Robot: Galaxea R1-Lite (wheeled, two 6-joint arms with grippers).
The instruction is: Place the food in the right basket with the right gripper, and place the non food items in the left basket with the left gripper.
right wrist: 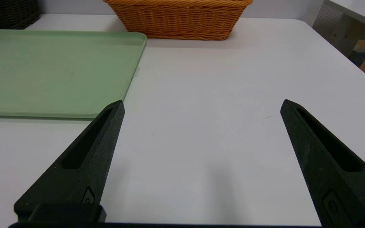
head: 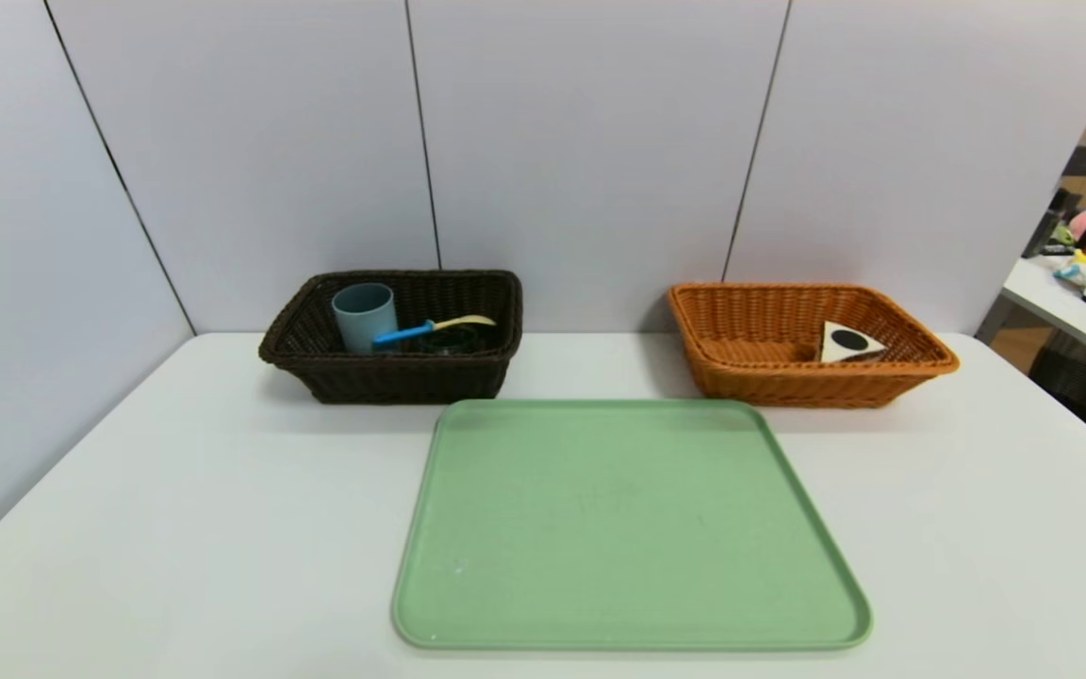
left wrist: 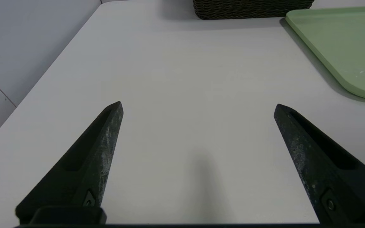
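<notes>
The head view shows neither gripper, so each can be seen only from its own wrist, and its base is cut off there. In the dark basket (head: pixel 392 377), the near wall hides the foot of the cup (head: pixel 366 319) and much of a dark, see-through thing (head: pixel 452 341) that is hard to make out. The spoon (head: pixel 435 328), blue at the handle and pale at the other end, lies up against the cup or just in front of it; which, I cannot tell. In the orange basket (head: pixel 812 385), the near rim covers the lower part of the cake (head: pixel 849 342), a white-topped wedge with a dark round spot.

The left gripper (left wrist: pixel 198 103) is released, its fingers wide apart over bare table (left wrist: pixel 201 133), with nothing between them. The dark basket stands well apart, beyond it, cut off by the picture's edge, its contents out of that view. The right gripper (right wrist: pixel 203 100) is likewise spread and holds nothing, near the green tray (right wrist: pixel 59 72). Beyond it stands the orange basket, partly cut off, the cake unseen from there.
</notes>
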